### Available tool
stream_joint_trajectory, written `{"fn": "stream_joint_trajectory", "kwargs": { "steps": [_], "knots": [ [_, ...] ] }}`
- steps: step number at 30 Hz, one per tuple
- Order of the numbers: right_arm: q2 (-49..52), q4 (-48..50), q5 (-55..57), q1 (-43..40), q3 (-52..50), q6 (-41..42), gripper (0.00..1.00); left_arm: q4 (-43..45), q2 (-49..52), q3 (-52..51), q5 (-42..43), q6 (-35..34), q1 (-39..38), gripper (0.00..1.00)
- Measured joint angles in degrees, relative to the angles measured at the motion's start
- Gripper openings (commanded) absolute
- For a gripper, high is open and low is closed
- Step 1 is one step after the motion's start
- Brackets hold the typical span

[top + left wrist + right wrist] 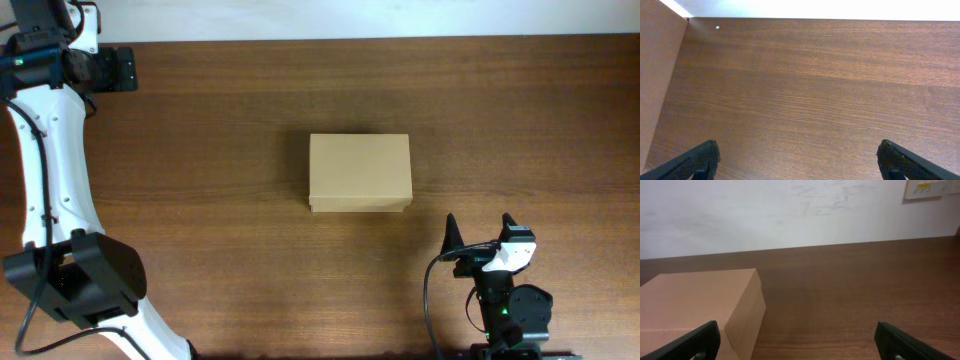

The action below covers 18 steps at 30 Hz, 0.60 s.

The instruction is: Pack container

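The container [360,173] is a plain tan cardboard box with its lid shut, lying at the middle of the dark wooden table [220,170]. My right gripper [478,225] stands open just in front and to the right of it, pointing toward the back. In the right wrist view the container [700,305] fills the lower left, and the right gripper [797,332] has only bare table between its fingers. My left gripper [122,70] is at the far back left corner, well away from the box. In its own view the left gripper [799,155] is open over bare wood.
The white left arm [50,170] runs along the table's left side from its base at the front left. A flat tan-brown surface [660,75] lines the left edge of the left wrist view. A pale wall [790,210] stands behind the table.
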Motion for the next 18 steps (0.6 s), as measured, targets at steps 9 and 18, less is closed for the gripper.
{"fn": "stream_joint_trajectory", "kwargs": {
  "steps": [9,18],
  "knots": [
    [0.0,0.0,0.0,0.0,0.0,-0.02,0.99,-0.07,-0.02,0.0,-0.13,0.0,0.0,0.99],
    [0.0,-0.02,0.0,0.0,0.0,0.0,0.99,17.77,-18.25,-19.69,0.09,0.02,-0.66,1.0]
  ]
}}
